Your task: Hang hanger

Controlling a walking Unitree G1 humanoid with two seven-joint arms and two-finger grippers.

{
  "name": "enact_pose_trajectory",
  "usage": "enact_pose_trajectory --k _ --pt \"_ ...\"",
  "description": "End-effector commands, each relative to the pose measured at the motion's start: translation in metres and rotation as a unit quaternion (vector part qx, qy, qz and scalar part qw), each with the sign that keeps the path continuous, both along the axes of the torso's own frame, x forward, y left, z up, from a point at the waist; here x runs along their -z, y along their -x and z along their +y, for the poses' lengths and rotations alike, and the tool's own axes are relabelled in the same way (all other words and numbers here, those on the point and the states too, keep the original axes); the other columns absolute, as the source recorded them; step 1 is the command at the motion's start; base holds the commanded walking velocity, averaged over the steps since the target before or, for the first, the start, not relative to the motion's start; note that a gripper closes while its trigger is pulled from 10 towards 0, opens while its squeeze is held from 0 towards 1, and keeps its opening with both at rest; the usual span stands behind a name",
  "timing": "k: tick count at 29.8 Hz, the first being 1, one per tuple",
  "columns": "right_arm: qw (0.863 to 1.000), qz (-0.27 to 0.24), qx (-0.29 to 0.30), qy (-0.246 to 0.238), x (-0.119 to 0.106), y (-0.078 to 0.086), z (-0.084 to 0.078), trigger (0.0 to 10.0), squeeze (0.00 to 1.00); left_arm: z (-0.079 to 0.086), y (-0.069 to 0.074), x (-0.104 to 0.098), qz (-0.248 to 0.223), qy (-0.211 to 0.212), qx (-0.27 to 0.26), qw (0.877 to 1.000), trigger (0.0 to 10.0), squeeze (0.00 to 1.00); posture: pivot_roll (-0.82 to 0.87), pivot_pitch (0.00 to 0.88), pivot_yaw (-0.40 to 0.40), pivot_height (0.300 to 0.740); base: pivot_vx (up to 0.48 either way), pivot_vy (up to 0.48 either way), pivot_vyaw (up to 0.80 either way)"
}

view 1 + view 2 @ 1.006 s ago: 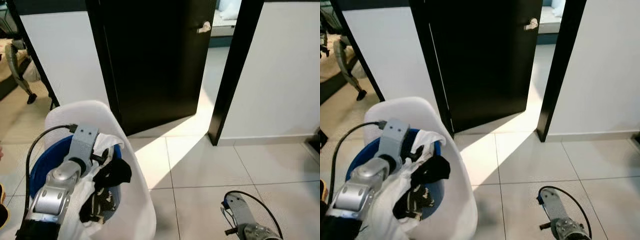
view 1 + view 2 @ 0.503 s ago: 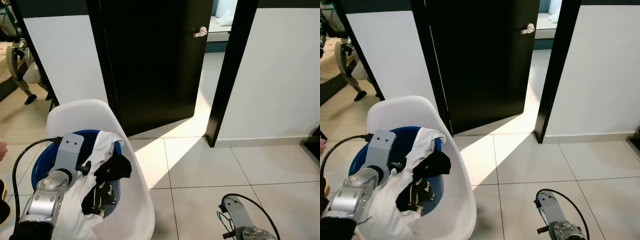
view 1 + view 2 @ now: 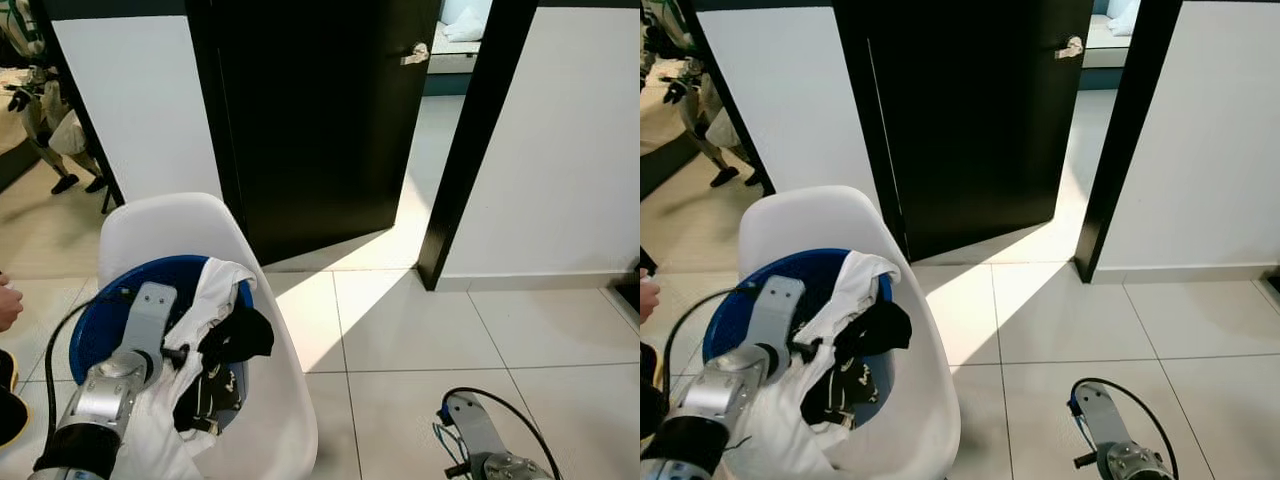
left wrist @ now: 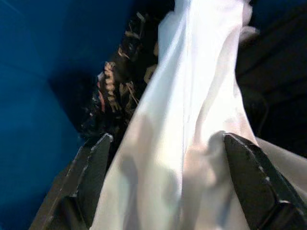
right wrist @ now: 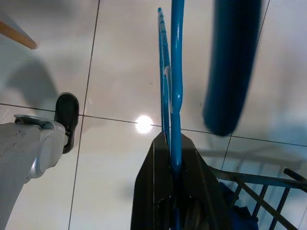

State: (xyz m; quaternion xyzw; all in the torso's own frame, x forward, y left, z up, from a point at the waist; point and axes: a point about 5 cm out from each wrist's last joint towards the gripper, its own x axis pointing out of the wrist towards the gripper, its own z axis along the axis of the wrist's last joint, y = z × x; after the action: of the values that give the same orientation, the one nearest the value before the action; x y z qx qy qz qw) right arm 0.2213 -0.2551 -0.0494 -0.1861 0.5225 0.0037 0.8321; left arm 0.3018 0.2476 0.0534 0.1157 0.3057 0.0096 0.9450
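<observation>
A blue basin (image 3: 100, 320) sits on a white chair (image 3: 265, 400) and holds a white garment (image 3: 205, 300) and dark printed clothes (image 3: 225, 350). My left gripper (image 3: 190, 355) reaches into the basin. In the left wrist view its fingers (image 4: 91, 167) stand wide apart, open, with the white garment (image 4: 192, 120) bulging between them. My right arm (image 3: 480, 455) hangs low at the right. In the right wrist view the right gripper (image 5: 170, 139) is shut on a thin blue hanger (image 5: 173, 72) above the floor tiles.
A black door (image 3: 310, 120) stands ajar behind the chair, with a black door frame (image 3: 465, 150) and white wall to its right. A person's hand (image 3: 8, 305) shows at the left edge. A wire rack (image 5: 259, 184) lies near the right gripper.
The head camera has shifted slightly. My left arm has drawn back and sunk lower into the basin, staying in the clothes. The right arm stays low.
</observation>
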Motion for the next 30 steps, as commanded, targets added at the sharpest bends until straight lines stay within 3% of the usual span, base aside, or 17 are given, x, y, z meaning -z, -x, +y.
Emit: enact_pose_trajectory --k 1,7,16,20,22,24,25,26,30 --pt "1.000 0.005 0.000 0.000 0.002 0.003 0.001 10.0 0.00 -0.002 0.004 0.008 0.019 0.006 0.008 1.000 0.0 0.00 -0.03 0.000 0.008 0.740 0.000 0.000 0.00" --pt "1.000 0.005 -0.001 0.002 0.002 0.003 0.001 10.0 0.00 -0.002 0.005 0.010 0.025 0.002 0.015 1.000 0.0 0.00 -0.02 0.000 0.006 0.740 0.000 0.000 0.00" --pt "1.000 0.006 -0.005 0.003 0.002 0.002 0.002 10.0 0.00 0.009 -0.010 -0.013 -0.029 -0.019 0.003 0.999 0.0 0.00 -0.02 0.000 0.006 0.740 0.000 0.000 0.00" --pt "1.000 0.004 -0.005 0.003 0.002 0.001 0.002 10.0 0.00 0.016 -0.025 -0.054 -0.115 -0.018 -0.024 0.993 0.0 0.00 -0.02 0.000 0.004 0.740 0.000 0.000 0.00" --pt "1.000 0.004 -0.006 0.003 0.001 0.001 0.002 10.0 0.00 0.019 -0.032 -0.087 -0.176 -0.013 -0.035 0.984 0.0 0.00 -0.02 0.000 0.003 0.740 0.000 0.000 0.00" --pt "1.000 0.004 -0.006 0.003 0.001 0.001 0.002 10.0 0.00 0.020 -0.034 -0.095 -0.190 -0.012 -0.038 0.981 0.0 0.00 -0.02 0.000 0.003 0.740 0.000 0.000 0.00" --pt "1.000 0.004 -0.006 0.004 0.001 0.001 0.002 10.0 0.00 0.019 -0.038 -0.121 -0.241 -0.003 -0.034 0.970 0.0 0.00 -0.02 0.000 0.002 0.740 0.000 0.000 0.00" --pt "1.000 0.004 -0.006 0.004 0.001 0.001 0.002 10.0 0.00 0.019 -0.038 -0.121 -0.241 -0.003 -0.034 0.970 0.0 0.00 -0.02 0.000 0.002 0.740 0.000 0.000 0.00" --pt "1.000 0.004 -0.007 0.003 0.001 0.000 0.003 10.0 0.00 0.008 -0.046 -0.194 -0.357 -0.003 0.025 0.934 0.0 0.00 -0.01 0.000 0.003 0.740 0.000 0.000 0.00"
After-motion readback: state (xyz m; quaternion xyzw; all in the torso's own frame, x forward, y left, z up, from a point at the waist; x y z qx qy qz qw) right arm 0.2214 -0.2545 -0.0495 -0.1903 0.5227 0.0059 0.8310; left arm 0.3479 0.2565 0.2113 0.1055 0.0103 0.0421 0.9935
